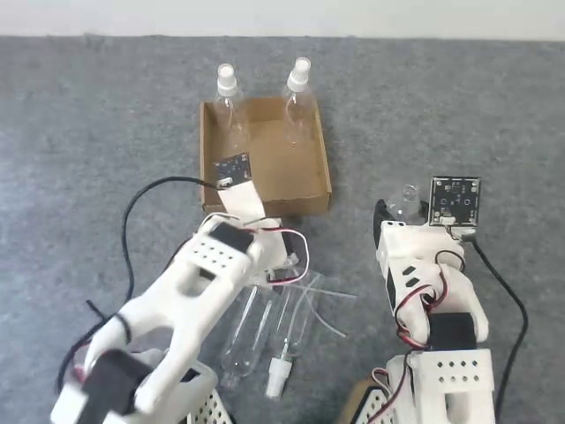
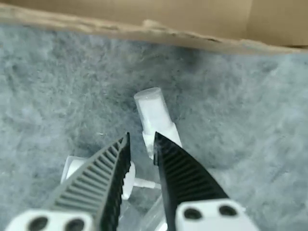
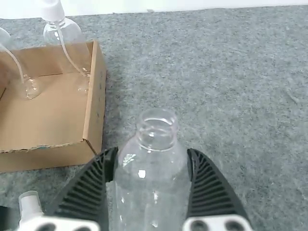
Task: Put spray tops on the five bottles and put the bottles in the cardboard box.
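From above we see a grey, felt-like table [image 1: 494, 106] with a pale strip of wall along its far edge. The cardboard box [image 1: 311, 181], shallow and open-topped, sits in the middle. Two capped bottles [image 1: 228, 99] of clear plastic with white spray heads stand upright against its far wall. On the near side of the box, the white left arm [image 1: 207, 278] reaches in over a cluster of loose bottles [image 1: 252, 331] lying on their sides. A loose spray top [image 1: 278, 378] lies at the near end of that cluster. The right arm [image 1: 424, 278] stands well apart to the side, with an open bottle [image 1: 406, 201] at its tip.

The left wrist view brings out what the arm hides from above. The left gripper [image 2: 141, 139] has black, ribbed fingers standing a narrow gap apart with nothing between them. Just past one tip a white spray top [image 2: 153, 111] lies on the felt. We cannot tell whether the tip touches it. A second spray head [image 2: 71, 168] lies beside the other finger, and the box's brown wall runs along behind.

The right wrist view shows the right gripper [image 3: 150, 156] with its ribbed fingers clamped on either side of the open bottle, below the shoulder. That bottle is upright, its threaded neck bare. Beyond it stands the box, where thin dip tubes run down inside the capped bottles.
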